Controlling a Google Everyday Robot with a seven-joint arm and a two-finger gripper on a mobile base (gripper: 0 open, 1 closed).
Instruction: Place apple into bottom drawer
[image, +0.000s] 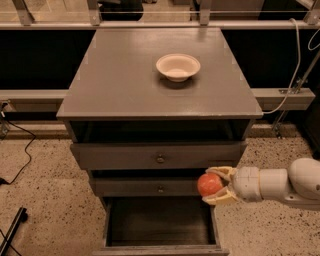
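The red-orange apple (209, 184) is held in my gripper (216, 185), whose yellowish fingers (221, 172) are shut around it from the right. The white arm (280, 184) reaches in from the right edge. The apple hangs in front of the middle drawer's right end, just above the right side of the bottom drawer (161, 223). The bottom drawer is pulled out and open, and its dark wood interior shows nothing inside.
The grey cabinet (125, 90) has a cream bowl (178, 66) on its top. The two upper drawers (160, 158) with small knobs are closed. Cables (20, 155) lie on the speckled floor at left, and a dark bar (12, 231) at bottom left.
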